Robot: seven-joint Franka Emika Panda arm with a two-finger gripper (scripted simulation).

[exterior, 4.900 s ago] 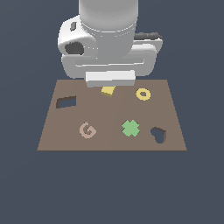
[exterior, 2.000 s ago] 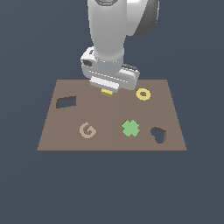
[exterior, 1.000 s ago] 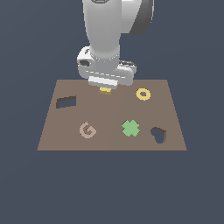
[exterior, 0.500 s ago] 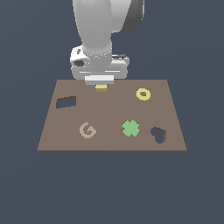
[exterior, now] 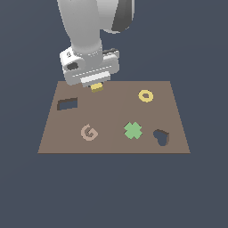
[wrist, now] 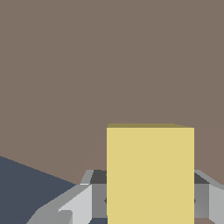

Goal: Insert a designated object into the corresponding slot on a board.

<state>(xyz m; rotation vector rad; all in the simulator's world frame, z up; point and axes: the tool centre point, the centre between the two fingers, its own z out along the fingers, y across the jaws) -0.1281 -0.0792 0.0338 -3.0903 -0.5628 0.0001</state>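
The object, a small yellow block [exterior: 96,87], hangs just above the board [exterior: 113,142] near its far edge, held by my gripper [exterior: 96,87], which is shut on it. Most of the block hides under the grey hand in the exterior view. In the wrist view the block [wrist: 150,173] fills the lower middle, with grey fingers [wrist: 72,205] on either side and brown board behind. The slot [exterior: 67,104], a dark slanted rectangular cutout, lies on the board toward the exterior view's left of the block, apart from it.
On the board lie a tan G [exterior: 89,132], a green cross [exterior: 132,130], a yellow ring [exterior: 145,95] and a dark heart-shaped cutout [exterior: 161,137]. The arm's white body [exterior: 87,26] rises above the far edge.
The gripper has carried the yellow block toward the exterior view's left, from near the middle of the board's far edge toward the slot's side.
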